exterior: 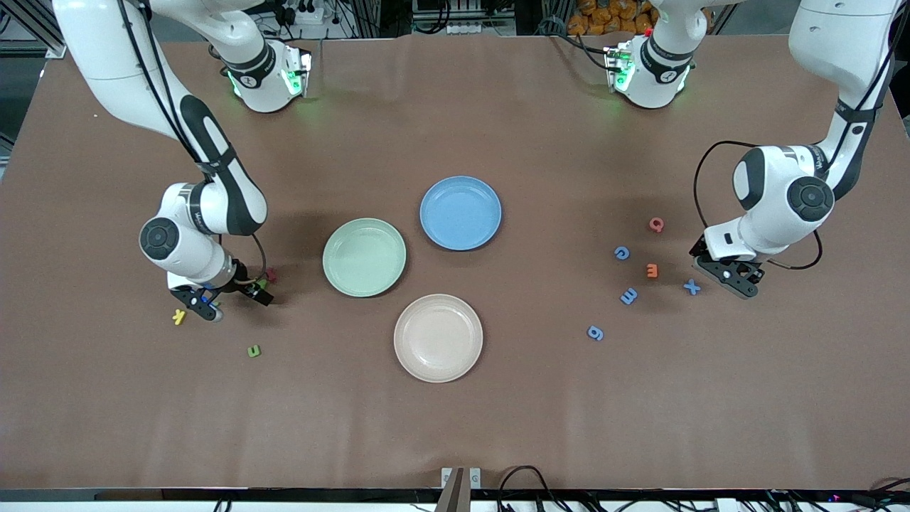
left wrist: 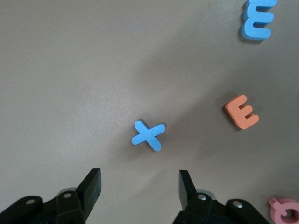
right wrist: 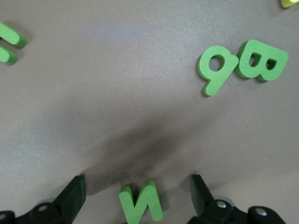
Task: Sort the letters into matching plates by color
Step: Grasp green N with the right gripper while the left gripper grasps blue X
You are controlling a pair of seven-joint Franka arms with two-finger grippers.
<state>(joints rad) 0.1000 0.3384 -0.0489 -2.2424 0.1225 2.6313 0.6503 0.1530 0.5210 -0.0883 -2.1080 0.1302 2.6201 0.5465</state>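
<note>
Foam pieces are reading as characters — blue foam X (left wrist: 148, 135), orange foam E (left wrist: 242, 112), blue foam E (left wrist: 258, 18); green foam N (right wrist: 140, 202), green foam 9 (right wrist: 216, 68), green foam B (right wrist: 261, 60). No printed labels are showing legibly.

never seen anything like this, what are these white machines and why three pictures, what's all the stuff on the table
These are two robot arms bolted along one table edge, each ending in a two-finger gripper. The big picture looks down from a high camera facing them. The other two come from cameras on each arm's wrist, looking past its own fingers.

On the brown table sit three plates: a mint green plate, a blue plate and a beige plate, all without letters. Small foam letters lie in two clusters, one at each end.

The left gripper hangs open by a blue X, with an orange E nearby. The right gripper is open around a green N. Nothing is held yet.
</note>
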